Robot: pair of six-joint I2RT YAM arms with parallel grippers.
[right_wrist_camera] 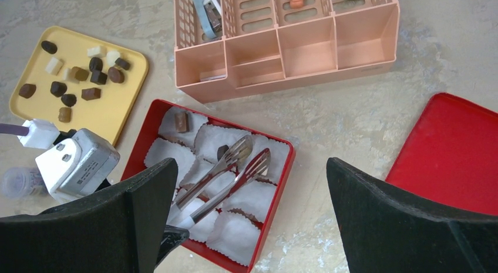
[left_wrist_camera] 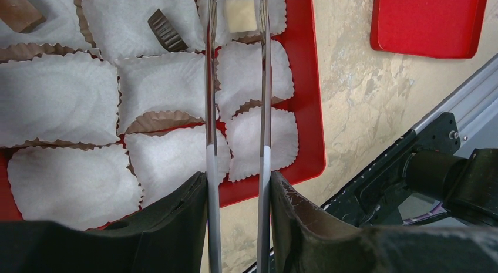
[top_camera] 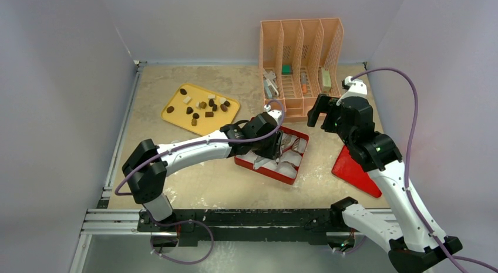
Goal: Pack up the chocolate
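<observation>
**Releasing the white piece cleanly**

The left jaws grip the tongs (left_wrist_camera: 209,79), whose tips flank a white piece (left_wrist_camera: 241,14) lying in a cup of the box (left_wrist_camera: 308,108). The tips should spread wider, then lift straight up. More chocolate (top_camera: 202,105) waits on the tray (top_camera: 174,101) at the box's 10 o'clock. The right jaws gape empty.

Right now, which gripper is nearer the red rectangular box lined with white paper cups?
Left. The left gripper hovers over the red box, holding metal tongs; the right gripper hangs open beyond its right edge.
</observation>
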